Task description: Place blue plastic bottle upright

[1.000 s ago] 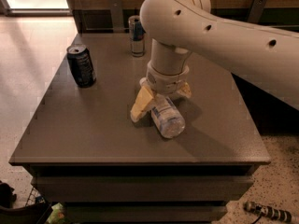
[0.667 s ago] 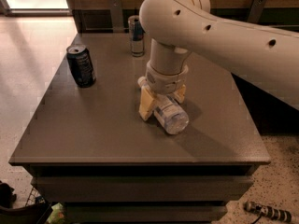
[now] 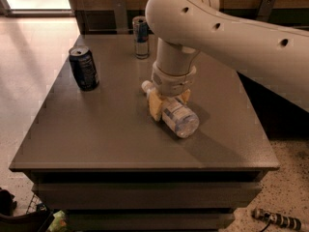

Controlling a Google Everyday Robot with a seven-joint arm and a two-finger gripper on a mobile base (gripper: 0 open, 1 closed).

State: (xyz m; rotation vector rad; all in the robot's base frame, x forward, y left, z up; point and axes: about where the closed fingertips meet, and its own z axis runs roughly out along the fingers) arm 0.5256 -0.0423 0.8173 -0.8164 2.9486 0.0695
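Observation:
The blue plastic bottle (image 3: pixel 179 119) lies on its side on the grey table (image 3: pixel 96 139), right of the middle. Its white cap (image 3: pixel 146 86) points to the back left and its clear base to the front right. My gripper (image 3: pixel 169 102) comes straight down over the bottle's neck end. One tan finger (image 3: pixel 155 106) is on the bottle's left side and the other is on its right, both pressed against the body. The wrist hides the bottle's shoulder.
A dark blue soda can (image 3: pixel 84 67) stands upright at the back left of the table. A slim silver-and-blue can (image 3: pixel 141 36) stands at the back middle. My white arm (image 3: pixel 231 33) stretches over the table's right side. A dark wall runs behind the table.
The tan fingers have closed in from a wide spread to grip the bottle's sides. The bottle has shifted slightly and still lies flat. The cans have not moved.

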